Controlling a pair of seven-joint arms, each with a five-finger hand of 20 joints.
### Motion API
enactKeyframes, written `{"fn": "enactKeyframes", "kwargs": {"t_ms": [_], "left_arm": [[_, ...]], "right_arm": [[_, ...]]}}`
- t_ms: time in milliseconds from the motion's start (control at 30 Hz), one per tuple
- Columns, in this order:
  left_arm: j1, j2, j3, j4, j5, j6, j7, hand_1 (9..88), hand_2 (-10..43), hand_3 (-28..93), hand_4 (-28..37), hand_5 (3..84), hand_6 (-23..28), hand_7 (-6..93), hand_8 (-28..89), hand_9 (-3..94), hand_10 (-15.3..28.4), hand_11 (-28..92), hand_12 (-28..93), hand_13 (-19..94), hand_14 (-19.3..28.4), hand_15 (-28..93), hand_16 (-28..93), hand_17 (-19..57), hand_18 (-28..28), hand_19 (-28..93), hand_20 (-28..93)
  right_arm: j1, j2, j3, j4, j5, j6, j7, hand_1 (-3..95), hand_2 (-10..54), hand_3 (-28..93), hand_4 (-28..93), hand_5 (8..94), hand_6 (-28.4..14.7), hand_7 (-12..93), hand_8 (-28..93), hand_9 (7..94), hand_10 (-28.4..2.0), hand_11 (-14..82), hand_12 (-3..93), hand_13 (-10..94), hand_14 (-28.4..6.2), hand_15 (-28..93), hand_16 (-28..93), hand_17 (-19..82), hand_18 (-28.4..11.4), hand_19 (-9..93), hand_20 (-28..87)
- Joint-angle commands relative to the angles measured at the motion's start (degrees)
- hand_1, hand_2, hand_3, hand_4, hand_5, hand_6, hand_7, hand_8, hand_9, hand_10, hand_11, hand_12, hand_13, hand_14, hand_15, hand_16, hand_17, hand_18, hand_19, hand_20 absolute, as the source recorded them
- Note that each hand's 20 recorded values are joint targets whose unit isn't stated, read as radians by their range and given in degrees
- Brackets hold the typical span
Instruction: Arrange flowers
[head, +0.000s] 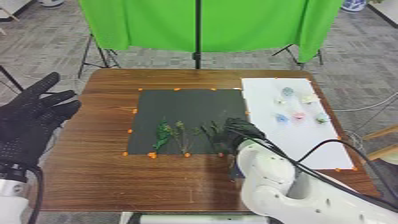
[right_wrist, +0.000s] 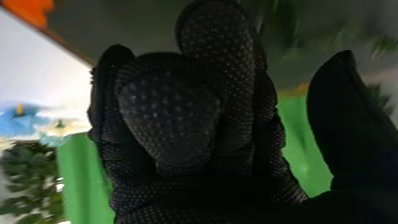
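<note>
"While you face the dark mat, can you say where the greenery lies?"

"Sure. Three sprigs lie on its near half: a leafy green sprig towards the left, a thin, paler sprig beside it, and a darker sprig by the mat's right edge."

"And the blooms?"

"They're all on the white sheet, right of the mat. A blue-grey bloom and a cream bloom are on the far part, with a small pale bloom near them. Closer in, there's a light blue bloom, then a pink bloom, then a pale greenish bloom, the farthest of those three from the mat."

"What about the right robot hand?"

"It's at the mat's right edge, close to the darker sprig. It's opening, with nothing in its grasp."

"And the left robot hand?"

"Released, its fingers spread and loose, well left of the mat, past the side of the brown bench."
</note>
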Motion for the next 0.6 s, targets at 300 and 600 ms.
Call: {"fn": "enactKeyframes", "kwargs": {"t_ms": [300, 600], "left_arm": [[0.6, -0.74, 0.23, 0.05, 0.26, 0.08, -0.04, 23.2, 7.0, 79, -22.3, 33.0, 7.9, 16.6, -10, 33.7, 21.1, 31, 13, 26, 28.4, 62, -12, -6.2, 26.3, 60, 27], [-1.0, -0.17, 1.6, 0.53, 0.23, -0.36, -0.37, 23.3, 6.9, 79, -22.3, 32.9, 7.8, 16.7, -10, 33.7, 21.1, 31, 13, 26, 28.4, 62, -12, -6.3, 26.3, 60, 27]], "right_arm": [[-2.4, 10.2, 11.8, 2.9, -1.1, 9.5, 0.2, 28.9, 0.7, 72, -20, 52.9, -7.3, 10, -10, 80.7, -17.9, 24.8, 16.4, 84, -10.7, 55, 17, 49, -21.9, 91, -23], [-0.3, 12.1, 9.5, 8.1, 1.0, 7.8, 2.2, 29.6, -1.2, 73, -21, 48.3, -7.6, 9, -10, 76.8, -19.4, 22.5, 14.9, 82, -11.2, 54, 15, 48, -22.8, 90, -24]]}}
